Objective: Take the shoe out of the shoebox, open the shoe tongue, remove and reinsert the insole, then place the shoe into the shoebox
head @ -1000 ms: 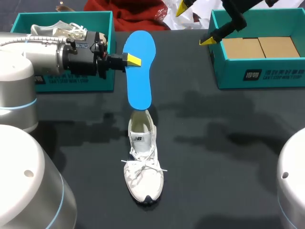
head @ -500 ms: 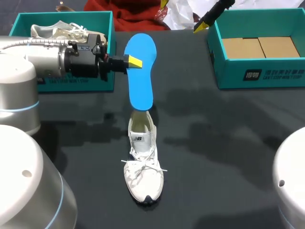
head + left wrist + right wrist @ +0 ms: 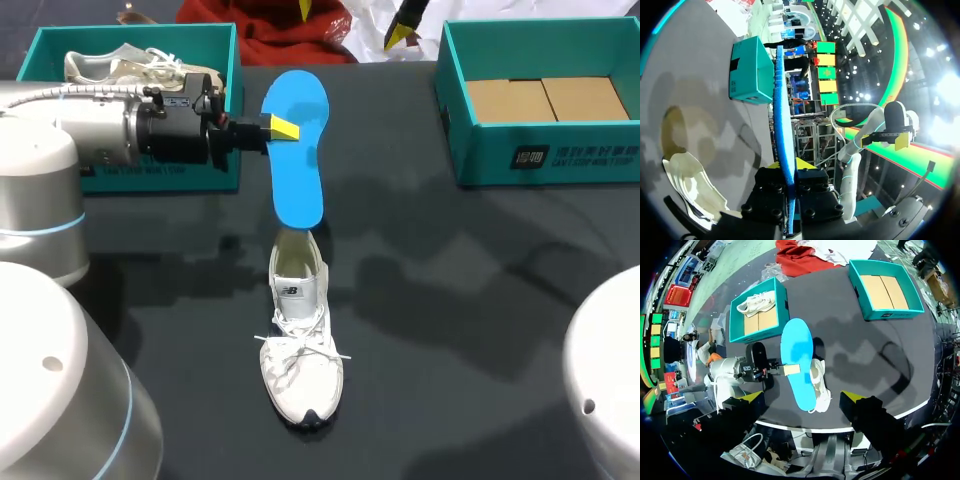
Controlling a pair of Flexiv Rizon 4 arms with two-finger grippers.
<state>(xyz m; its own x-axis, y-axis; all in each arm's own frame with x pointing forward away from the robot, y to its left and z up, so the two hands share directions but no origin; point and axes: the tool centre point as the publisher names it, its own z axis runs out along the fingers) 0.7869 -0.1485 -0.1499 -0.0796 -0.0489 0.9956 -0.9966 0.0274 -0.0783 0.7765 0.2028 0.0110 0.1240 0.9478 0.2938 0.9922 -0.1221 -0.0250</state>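
left fingers (image 3: pixel 283 128) clamp insole (image 3: pixel 297 150) | right fingers (image 3: pixel 401 36) spread | shoe (image 3: pixel 300 340) below insole | left shoebox (image 3: pixel 150 175), right shoebox (image 3: pixel 560 155) flank

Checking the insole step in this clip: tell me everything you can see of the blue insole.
The blue insole is a thin, foam-looking sheet in a foot outline, plain on its visible face. The left gripper is shut on its side edge, holding it above the table, its lower end near the heel opening of the white shoe.
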